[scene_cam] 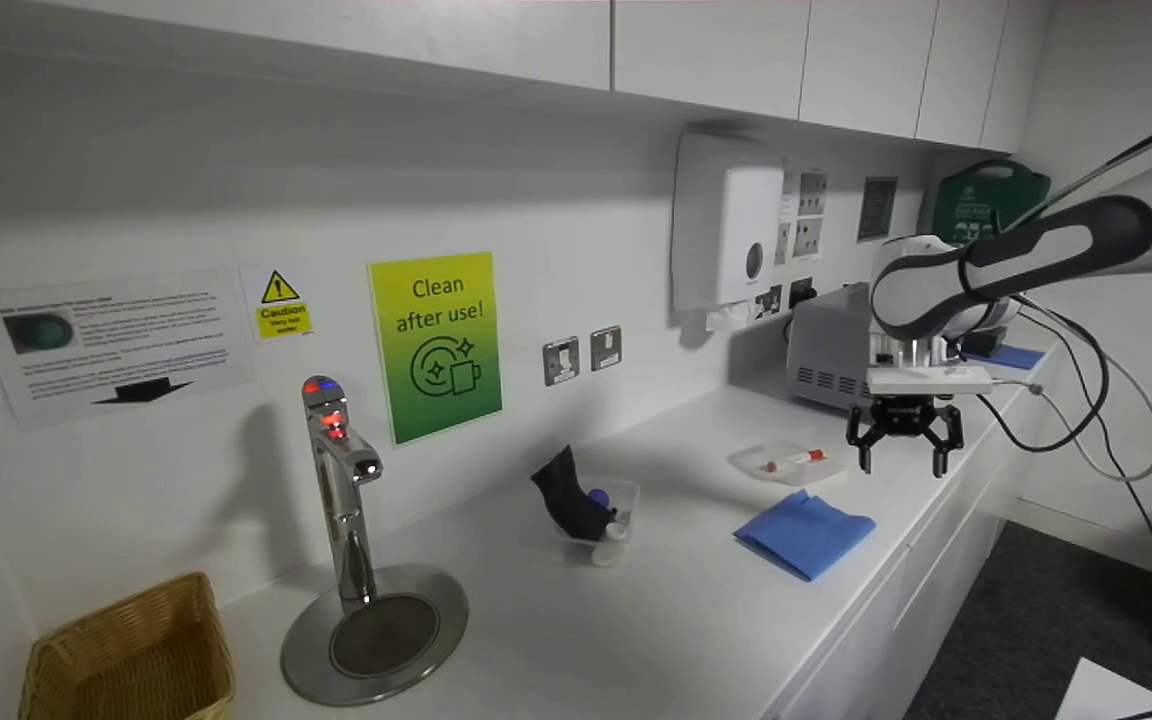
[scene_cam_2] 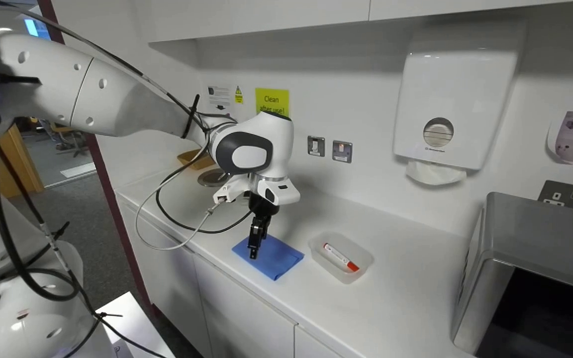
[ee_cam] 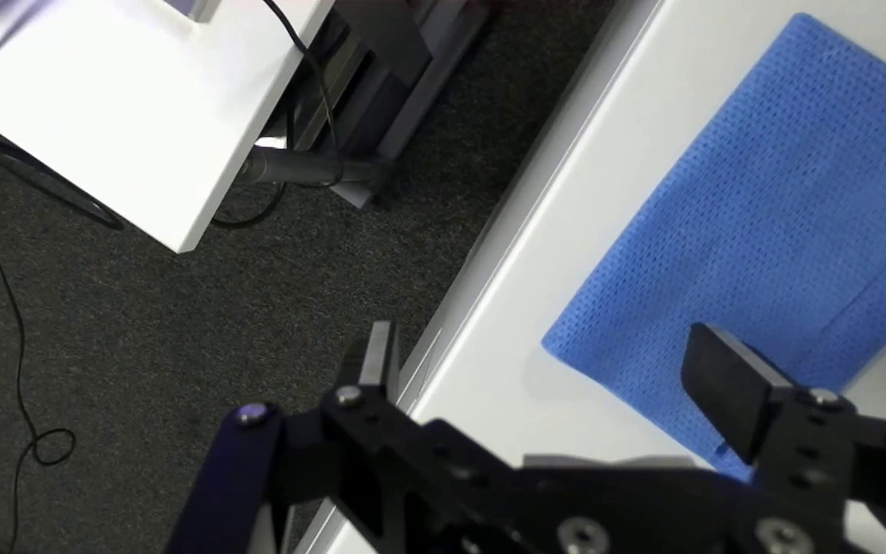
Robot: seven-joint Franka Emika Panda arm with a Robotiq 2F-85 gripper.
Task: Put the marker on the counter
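Straight front edge of the white bench (scene_cam_2: 401, 298) cuts diag. across the wrist view, btwn the spread fingers (ee_cam: 727, 385) of the end effector (scene_cam: 902, 472): one over the dark floor (ee_cam: 181, 323) side, one over the blue cloth (scene_cam: 806, 535). End effector = released, above bench nr that edge. Room to move: broad stretch of bench surf. btwn cloth & sink (scene_cam: 451, 612), more btwn tray (scene_cam_2: 361, 253) & grey box (scene_cam_2: 540, 248). Wall cabinets (scene_cam: 706, 50) overhang, bottom edge well above bench; towel dispenser (scene_cam_2: 458, 99) hangs under them.

Materials: bench smooth, slight sheen. Cloth matte, dimpled texture, folded roughly square. Grey box has hard corners, metallic top, vent slots on one side. Tap (scene_cam: 341, 500) chrome, upright, at rim of the round steel sink.

Containers: tray is shallow frosted plastic w/ rounded corners, on bench just beside cloth, not touching. Marker (scene_cam_2: 340, 257) lies in it, diag., white body, red end, visible in both exterior views; flat or propped on tray wall, can't tell. Clear plastic tub (scene_cam: 628, 495), nearer sink, has a dark folded obj. (scene_cam: 571, 500) sticking up out of it, + round purple thing (scene_cam: 598, 497) & whitish bits (scene_cam: 614, 540) too small to ID. Wicker basket (scene_cam: 211, 640), tan weave, stands beside sink, partly cut off in an exterior view.
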